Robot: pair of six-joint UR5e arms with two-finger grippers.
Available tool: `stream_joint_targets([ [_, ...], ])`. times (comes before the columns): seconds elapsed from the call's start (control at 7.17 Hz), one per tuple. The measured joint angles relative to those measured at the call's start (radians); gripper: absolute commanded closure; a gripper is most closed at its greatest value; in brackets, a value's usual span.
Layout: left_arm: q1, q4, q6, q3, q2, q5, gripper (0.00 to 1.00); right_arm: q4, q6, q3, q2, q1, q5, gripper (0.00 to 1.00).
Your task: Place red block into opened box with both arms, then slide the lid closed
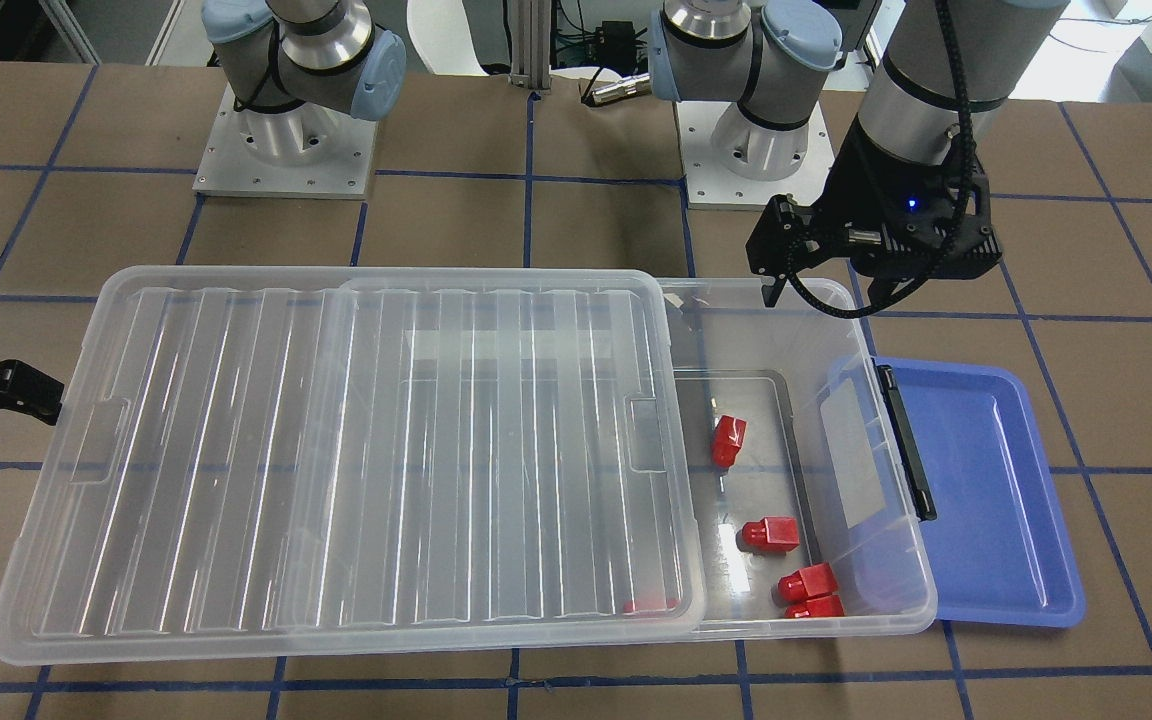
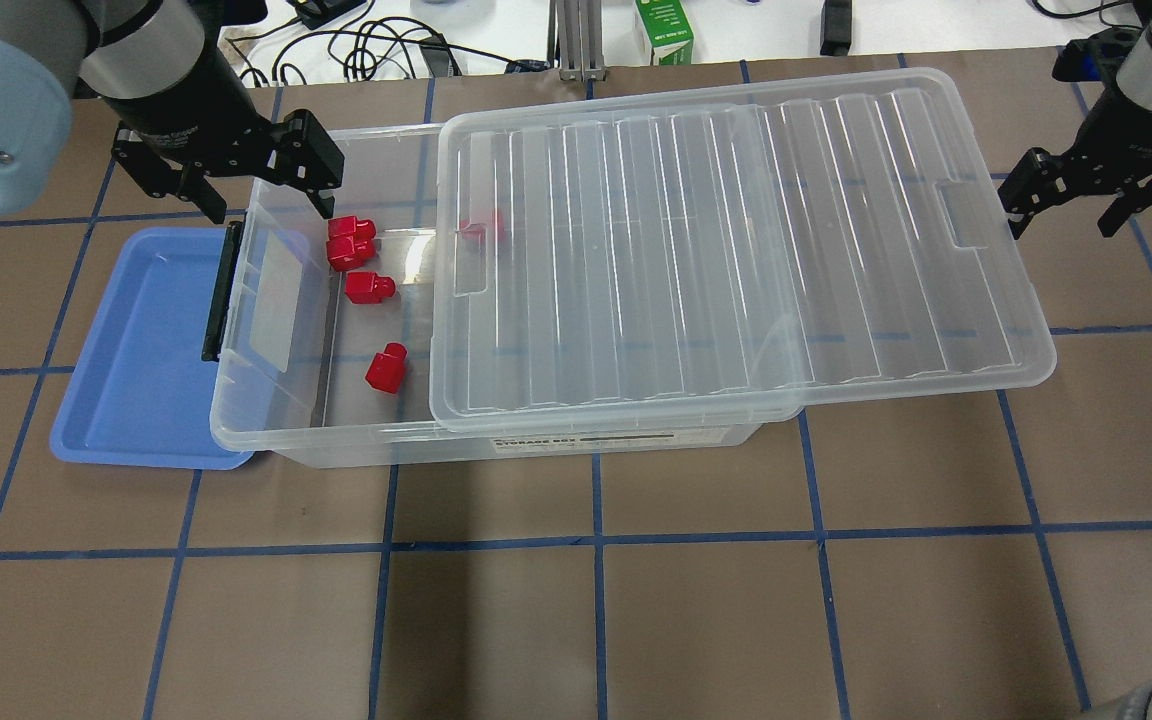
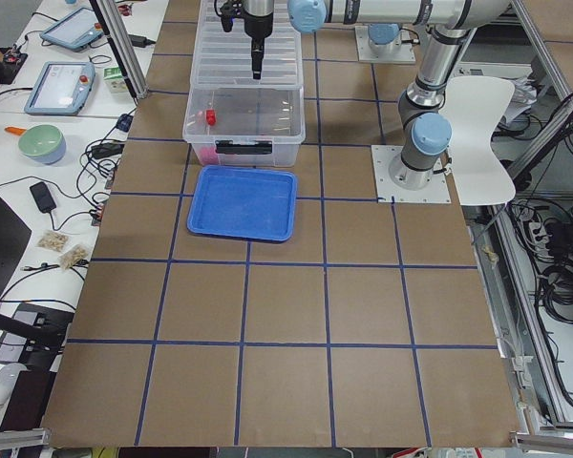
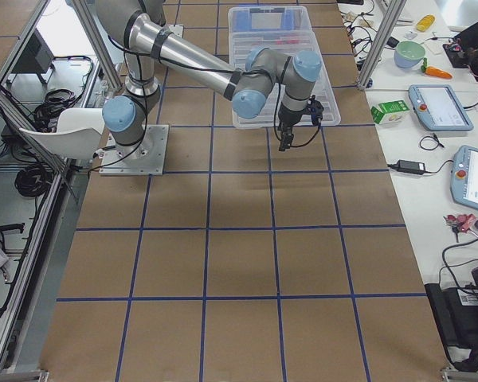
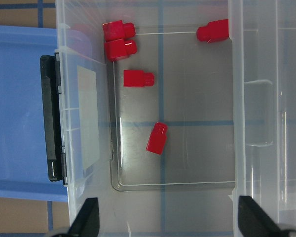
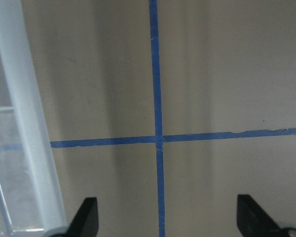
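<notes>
The translucent box [image 2: 336, 442] lies across the table, its black bar [image 2: 221, 290] at the end next to the blue tray. The ribbed lid [image 2: 696, 250] sits on it, shifted toward my right arm, so the bar end is uncovered. Several red blocks lie in that uncovered end, one [image 2: 385, 368] apart from the others and one [image 2: 484, 228] partly under the lid's edge. My left gripper [image 2: 236, 185] hangs open and empty over the box's far corner by the bar. My right gripper [image 2: 1066, 215] is open and empty just beyond the lid's overhanging short edge.
A blue tray [image 2: 136, 380] lies tucked against the box's bar end, holding nothing. Both arm bases [image 1: 286, 150] stand behind the box. A green carton [image 2: 664, 30] and cables sit on the bench past the table's far edge.
</notes>
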Motion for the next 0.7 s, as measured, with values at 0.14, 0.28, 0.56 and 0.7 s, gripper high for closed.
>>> stream_joint_targets([
  [0.14,0.001,0.000,0.000,0.001,0.001,0.000,0.00,0.004,0.001,0.000,-0.003,0.006,0.010,0.00],
  [0.28,0.002,-0.002,0.001,0.001,0.001,0.001,0.00,0.008,0.004,0.001,-0.004,0.015,0.020,0.00],
  [0.56,0.006,-0.007,0.002,0.001,-0.001,0.002,0.00,0.012,0.020,0.001,-0.005,0.051,0.026,0.00],
  [0.7,0.008,-0.008,0.002,-0.001,0.001,0.003,0.00,0.013,0.037,0.001,-0.005,0.072,0.027,0.00],
])
